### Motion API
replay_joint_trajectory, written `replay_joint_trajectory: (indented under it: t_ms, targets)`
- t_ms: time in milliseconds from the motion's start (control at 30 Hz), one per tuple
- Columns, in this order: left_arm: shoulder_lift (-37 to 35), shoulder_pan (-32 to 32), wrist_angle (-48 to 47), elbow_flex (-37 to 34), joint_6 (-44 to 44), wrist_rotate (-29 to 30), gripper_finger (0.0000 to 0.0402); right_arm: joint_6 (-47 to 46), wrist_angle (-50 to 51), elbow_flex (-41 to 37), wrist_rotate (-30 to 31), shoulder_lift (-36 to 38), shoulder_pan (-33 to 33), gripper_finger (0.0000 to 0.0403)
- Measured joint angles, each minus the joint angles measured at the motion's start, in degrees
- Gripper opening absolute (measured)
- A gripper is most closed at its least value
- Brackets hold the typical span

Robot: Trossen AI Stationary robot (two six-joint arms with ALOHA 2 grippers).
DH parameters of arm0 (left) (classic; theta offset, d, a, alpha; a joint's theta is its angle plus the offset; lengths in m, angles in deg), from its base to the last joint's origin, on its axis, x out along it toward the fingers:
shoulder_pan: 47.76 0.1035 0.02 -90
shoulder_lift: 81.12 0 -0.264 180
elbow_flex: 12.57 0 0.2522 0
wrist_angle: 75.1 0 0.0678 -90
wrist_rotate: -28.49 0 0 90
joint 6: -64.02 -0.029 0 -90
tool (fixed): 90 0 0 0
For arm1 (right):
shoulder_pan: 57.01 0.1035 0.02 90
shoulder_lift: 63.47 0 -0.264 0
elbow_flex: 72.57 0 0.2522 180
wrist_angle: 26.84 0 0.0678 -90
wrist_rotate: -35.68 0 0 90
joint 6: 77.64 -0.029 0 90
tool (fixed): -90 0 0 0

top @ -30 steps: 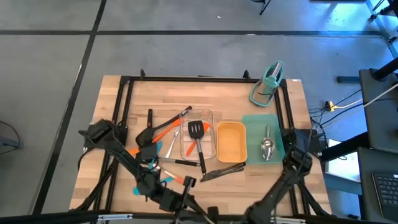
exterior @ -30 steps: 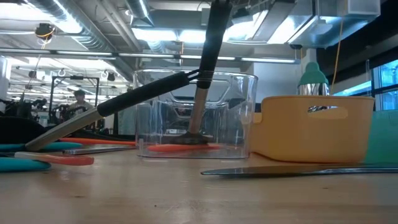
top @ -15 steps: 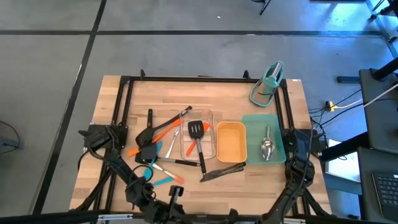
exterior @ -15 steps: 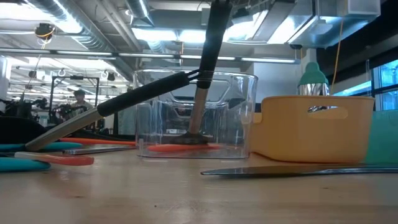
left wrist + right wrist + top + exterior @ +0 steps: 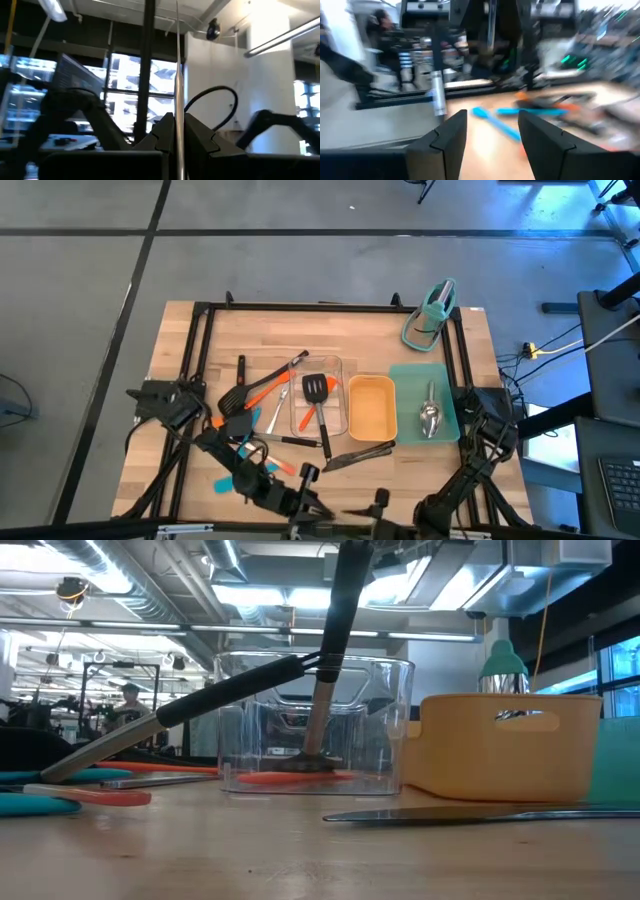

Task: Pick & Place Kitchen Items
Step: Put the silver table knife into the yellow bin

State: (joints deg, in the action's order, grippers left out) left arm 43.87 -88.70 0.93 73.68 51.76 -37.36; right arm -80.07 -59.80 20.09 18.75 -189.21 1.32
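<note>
utensils (image 5: 322,418) look light, stiff; best grasped mid-handle. left gripper (image 5: 175,142) clenched on a thin steel utensil, right gripper (image 5: 487,137) parted, empty.

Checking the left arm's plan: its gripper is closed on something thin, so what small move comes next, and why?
Probably swing the left gripper toward the right one: it is shut on a thin steel utensil, held off the table, so handing it over comes next. The right gripper, open, faces the blue spatula.

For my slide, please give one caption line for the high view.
Overhead view: wooden table with scattered utensils, a black turner in the clear tray, an empty yellow tray, a steel spoon on the teal mat.
</note>
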Motion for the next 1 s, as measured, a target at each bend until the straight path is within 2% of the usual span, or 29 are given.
replay_joint_trajectory:
  t_ms: [100, 233, 300, 400, 467, 600, 767, 1000]
  targets:
    - [-0.57, 2.59, 0.06, 0.0, 1.02, -2.22, 0.0016, 16.29, -10.82, -0.93, 3.79, 0.98, -0.14, 0.0181]
    - [-0.55, 7.69, -0.74, 0.0, 8.27, -9.72, 0.0016, 37.45, -21.36, -1.12, 4.84, 2.78, -0.97, 0.0181]
    - [-0.55, 10.01, -1.11, 0.0, 11.43, -13.72, 0.0016, 44.0, -22.54, -1.1, 6.21, 4.03, -0.97, 0.0181]
    - [-0.55, 11.88, -1.26, 0.0, 12.41, -16.77, 0.0016, 48.99, -24.78, -1.62, 11.98, 4.48, -0.9, 0.0181]
    - [-0.55, 12.43, -1.58, -0.59, 12.47, -16.84, 0.0016, 50.11, -29.75, -4.36, 13.51, 4.99, -0.91, 0.0181]
    - [-0.55, 13.3, 0.07, -4.65, 13.35, -14.14, 0.0016, 47.53, -42.99, -13.76, 9.51, 6.0, -0.97, 0.0181]
    - [-2.41, 14.03, -0.11, -10.54, 13.92, -8.13, 0.0016, 35.43, -43.12, -23.37, 3.0, 10.02, -3.23, 0.0181]
    - [-6.48, 14.09, -0.04, -17.36, 12.05, -2.21, 0.0016, 29.08, -37.9, -29.35, -7.45, 15.01, -9.14, 0.0181]
